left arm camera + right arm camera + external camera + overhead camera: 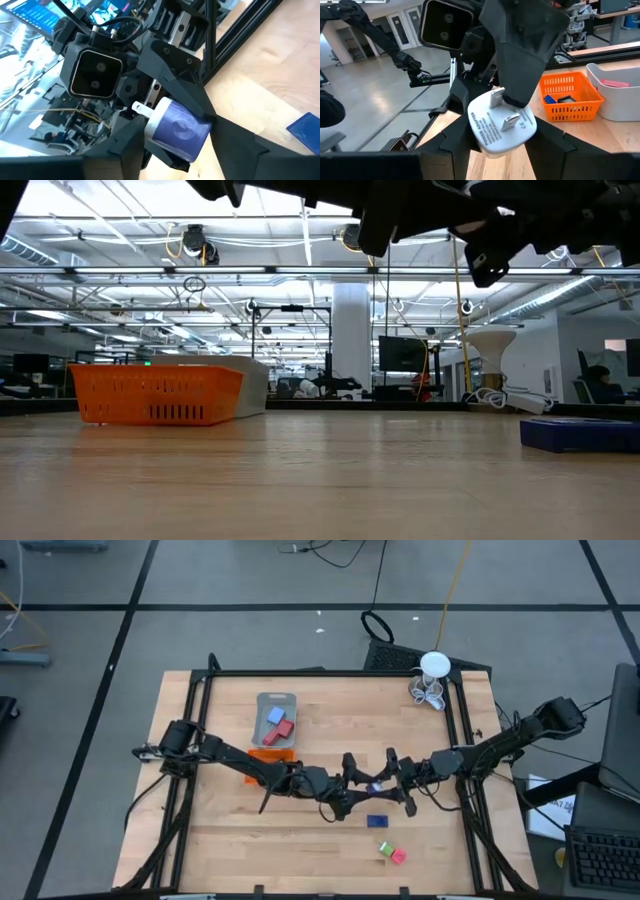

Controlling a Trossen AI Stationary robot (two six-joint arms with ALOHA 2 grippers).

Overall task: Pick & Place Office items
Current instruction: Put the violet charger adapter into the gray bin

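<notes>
Presently, the white-and-purple plug adapter (502,124) hangs above the table, clamped by the right gripper (392,778) while the left gripper (352,780) is still closing on it; releasing the right before the left has closed drops it.

Your two arms reach inward and meet above mid-worktop, raised. Left tool (352,780) and right tool (385,778) face each other, the right clamped on one adapter (501,123), the left still closing on it.
</notes>
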